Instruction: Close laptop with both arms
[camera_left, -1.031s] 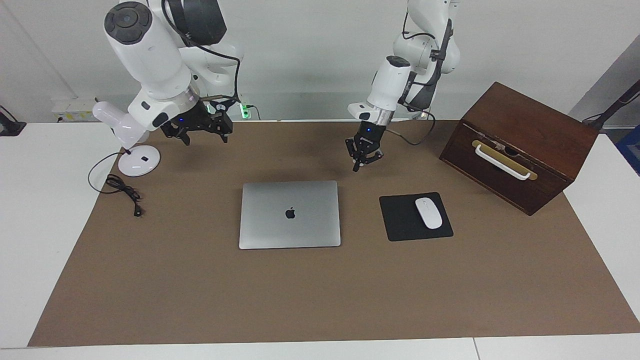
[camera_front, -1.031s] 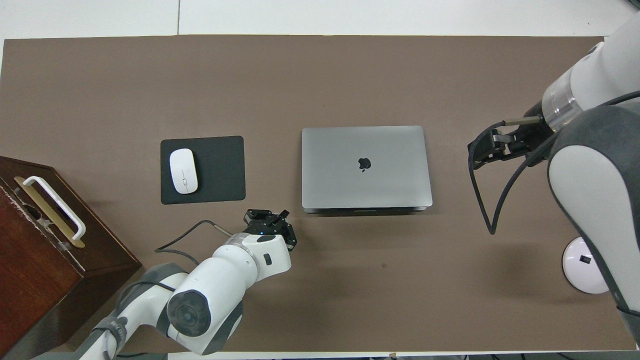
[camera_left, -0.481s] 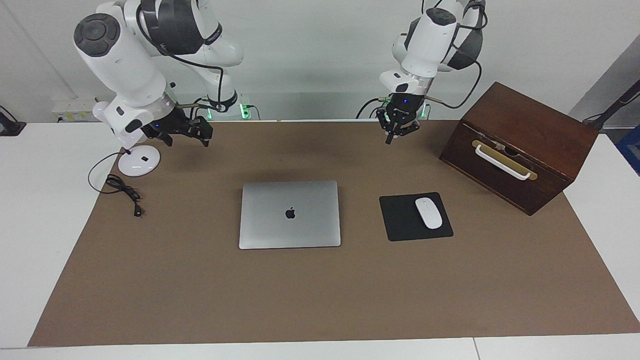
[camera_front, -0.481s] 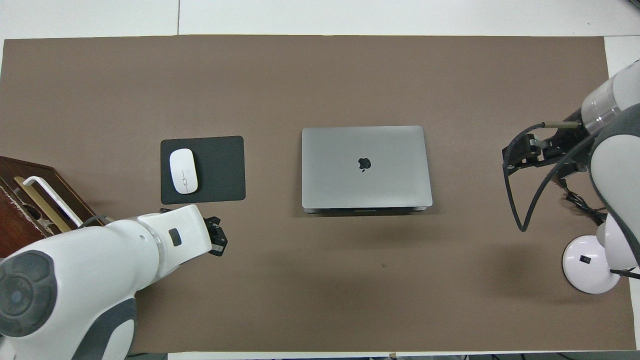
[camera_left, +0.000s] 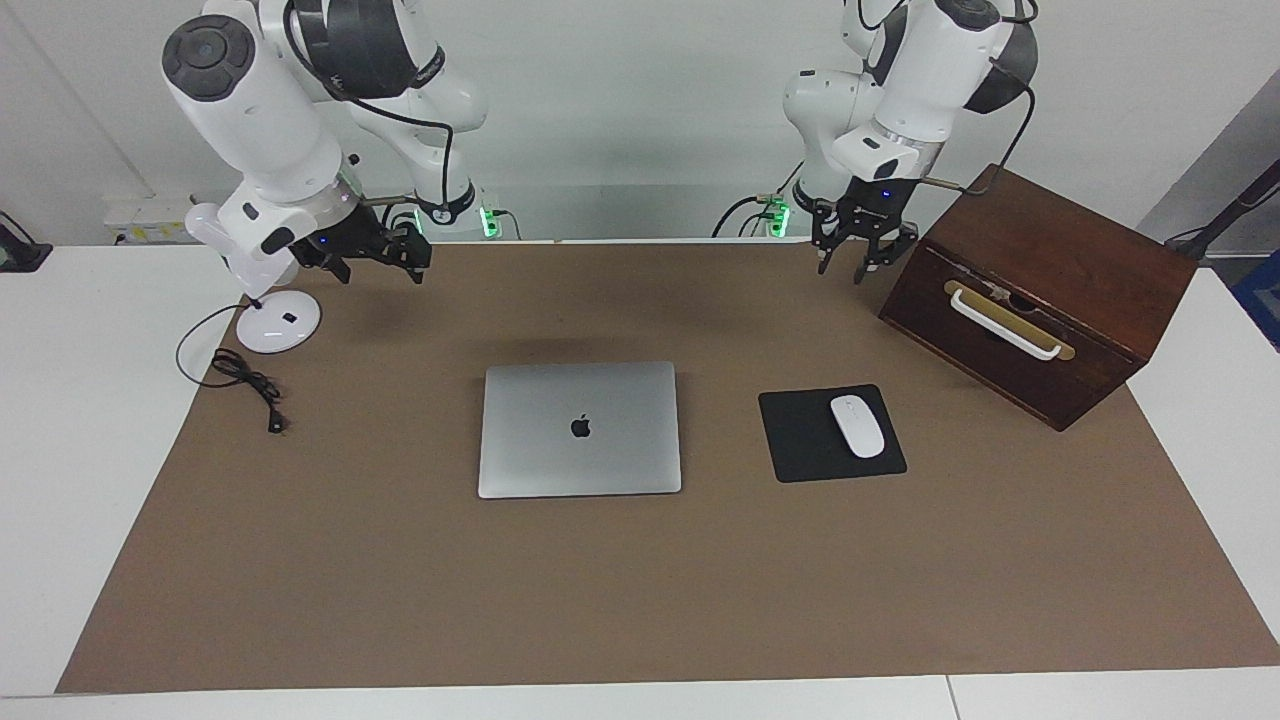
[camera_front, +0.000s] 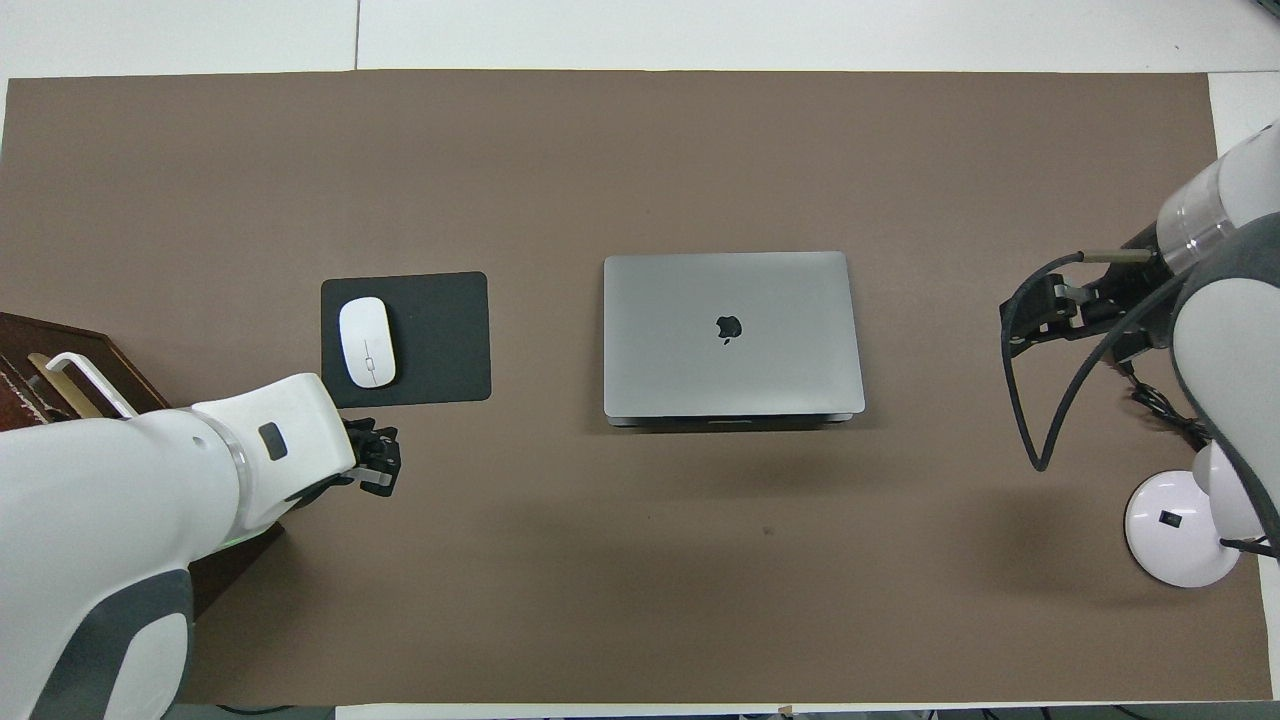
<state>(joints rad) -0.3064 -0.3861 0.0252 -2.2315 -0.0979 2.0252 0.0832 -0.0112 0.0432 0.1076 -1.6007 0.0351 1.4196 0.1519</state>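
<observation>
At right arm's end of tabletop (camera_left: 1010, 560): right tool (camera_left: 382, 257) up in air beside white lamp base (camera_left: 278, 322), fingers spread wide, empty. Mid-tabletop: laptop (camera_left: 580, 429) flat, lid shut, logo up. Beside it, mouse (camera_left: 857, 426) on black pad (camera_left: 830, 434). Left tool (camera_left: 858, 258) raised beside wooden box (camera_left: 1040, 290), fingers apart, empty.

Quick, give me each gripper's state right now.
Left gripper: open, holding nothing, up in the air beside the wooden box.
Right gripper: open, holding nothing, raised near the lamp base.
</observation>
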